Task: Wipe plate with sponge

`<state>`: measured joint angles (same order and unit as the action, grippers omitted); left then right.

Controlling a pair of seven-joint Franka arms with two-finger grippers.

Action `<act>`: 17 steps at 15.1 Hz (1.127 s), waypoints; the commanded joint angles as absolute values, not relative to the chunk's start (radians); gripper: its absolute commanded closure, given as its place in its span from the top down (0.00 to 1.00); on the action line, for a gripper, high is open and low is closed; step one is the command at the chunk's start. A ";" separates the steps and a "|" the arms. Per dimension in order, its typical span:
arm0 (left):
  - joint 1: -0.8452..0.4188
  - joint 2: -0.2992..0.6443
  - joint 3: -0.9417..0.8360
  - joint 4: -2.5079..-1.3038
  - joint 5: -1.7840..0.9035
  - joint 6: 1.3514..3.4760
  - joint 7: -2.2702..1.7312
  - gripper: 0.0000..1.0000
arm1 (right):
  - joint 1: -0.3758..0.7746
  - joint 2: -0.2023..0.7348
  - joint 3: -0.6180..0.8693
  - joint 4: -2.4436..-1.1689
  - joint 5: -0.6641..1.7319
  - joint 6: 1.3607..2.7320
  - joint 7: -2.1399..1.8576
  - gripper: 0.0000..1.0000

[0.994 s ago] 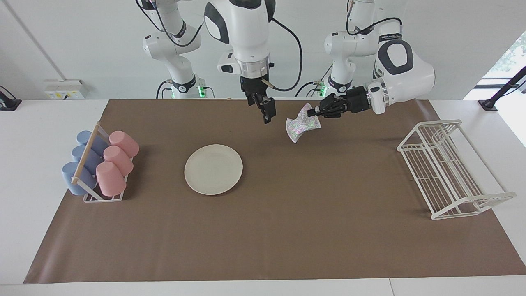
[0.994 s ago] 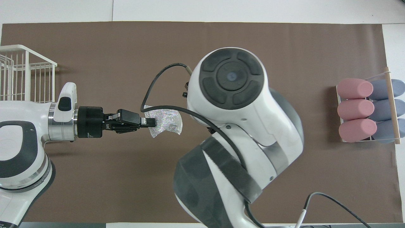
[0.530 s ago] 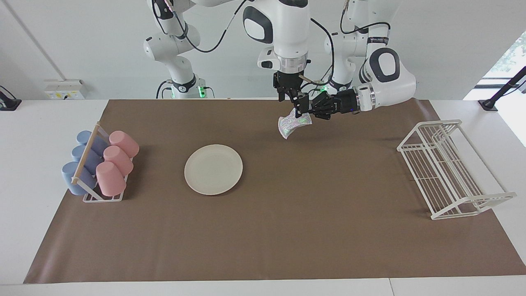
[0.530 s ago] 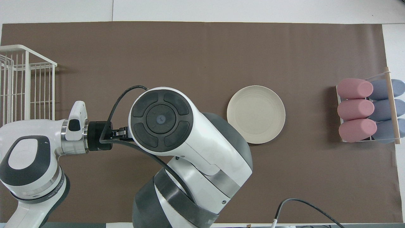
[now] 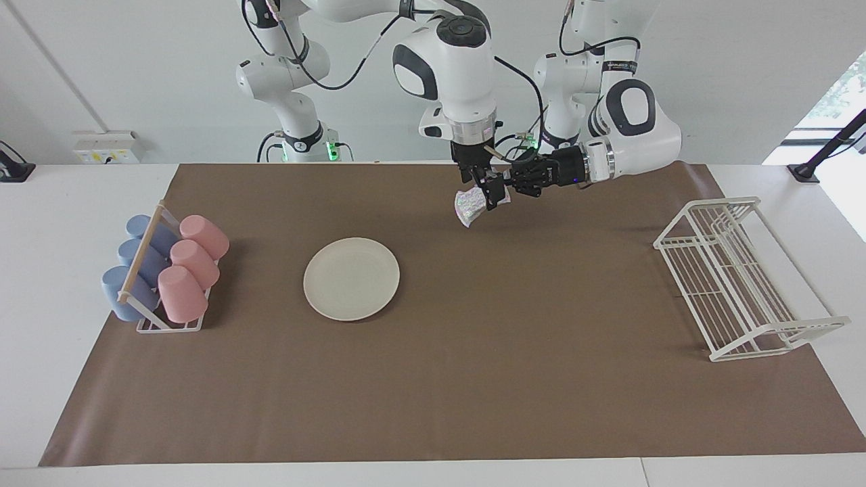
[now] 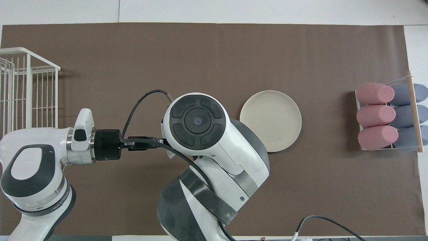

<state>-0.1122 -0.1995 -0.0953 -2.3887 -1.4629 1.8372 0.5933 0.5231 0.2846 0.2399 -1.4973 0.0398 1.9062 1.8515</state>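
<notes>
Left hand [image 5: 509, 187] still pinching sponge [image 5: 468, 205]; right hand [image 5: 488, 193], spread, now at sponge; plate [image 5: 351, 278] unmoved.

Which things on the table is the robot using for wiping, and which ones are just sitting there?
For the job:
- sponge, up in the air, held by the shut left gripper
- right gripper, open, right at the sponge
- plate, bare on the mat

Just sitting there:
- pink cups and blue cups in their holder
- white wire rack

Plate [image 5: 351, 278] between cup rack [image 5: 164, 273] (right-arm end) and wire rack [image 5: 737, 276].
</notes>
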 commanded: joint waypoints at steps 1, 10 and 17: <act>-0.109 -0.225 -0.084 -2.421 -1.486 1.809 0.630 0.00 | 0.506 0.239 0.244 -1.559 0.061 1.930 1.850 1.00; -0.109 -0.229 -0.084 -2.422 -1.486 1.809 0.635 0.00 | 0.499 0.204 0.247 -1.643 0.066 1.989 1.847 0.98; -0.103 -0.230 -0.083 -2.428 -1.486 1.799 0.640 0.00 | 0.495 0.199 0.245 -1.667 0.135 2.043 1.815 0.19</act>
